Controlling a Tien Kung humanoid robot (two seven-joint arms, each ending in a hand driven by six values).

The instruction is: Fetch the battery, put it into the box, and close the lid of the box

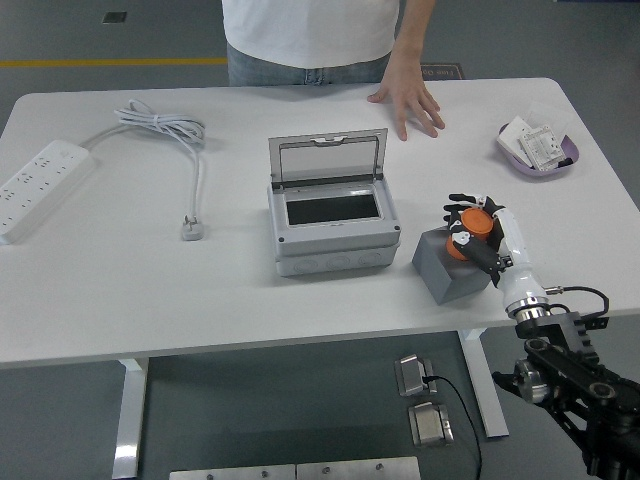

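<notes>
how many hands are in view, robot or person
2: the robot's right hand with fingers around the orange cylindrical battery above the grey block; a person's hand flat on the white table's far edge.

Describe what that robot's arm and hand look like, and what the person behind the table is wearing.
Only the right arm shows. Its hand has black fingers; the forearm is a white shell ending in a silver ring. Below that come bulky black joints, with a thin black cable looping beside them. The person wears a white top and blue jeans.
</notes>
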